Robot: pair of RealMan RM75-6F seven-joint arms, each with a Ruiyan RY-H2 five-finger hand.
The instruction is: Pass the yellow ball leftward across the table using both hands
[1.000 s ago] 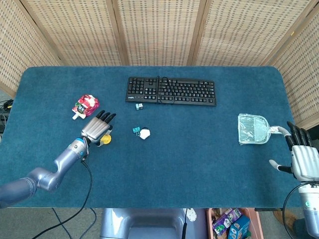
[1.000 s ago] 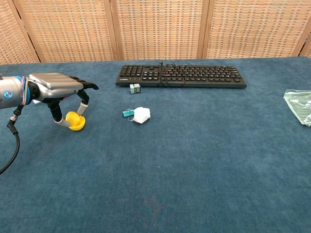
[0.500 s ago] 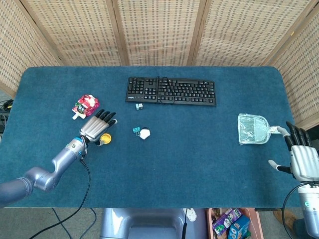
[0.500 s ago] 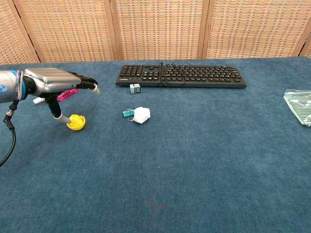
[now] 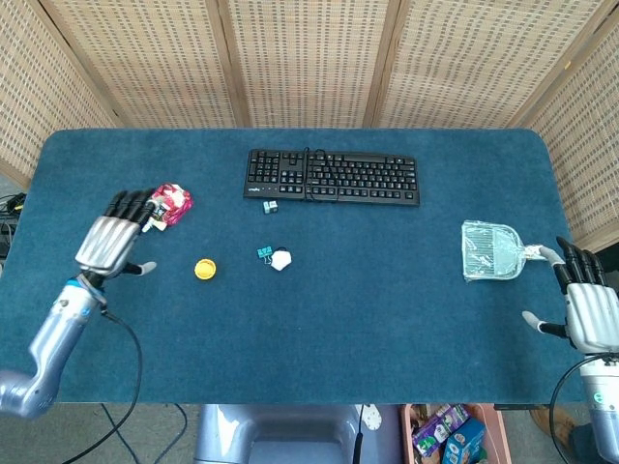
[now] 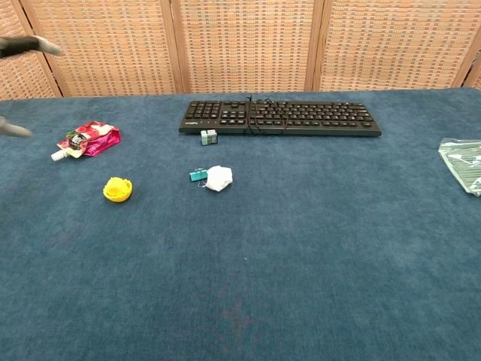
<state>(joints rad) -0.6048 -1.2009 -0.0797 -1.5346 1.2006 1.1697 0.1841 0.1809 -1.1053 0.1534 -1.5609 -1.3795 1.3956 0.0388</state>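
Both hands hold nothing, fingers spread: left hand (image 5: 114, 244) raised beside the small yellow ball (image 5: 204, 269) lying free on the blue tabletop (image 5: 387, 309), right hand (image 5: 587, 311) well apart. Pass seems finished; retreat next.

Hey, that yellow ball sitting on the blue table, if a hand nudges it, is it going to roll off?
The yellow ball looks dented on top rather than fully round, so it probably wobbles more than it rolls. The dent suggests it is soft and light. The blue table looks felted, which likely damps any roll.
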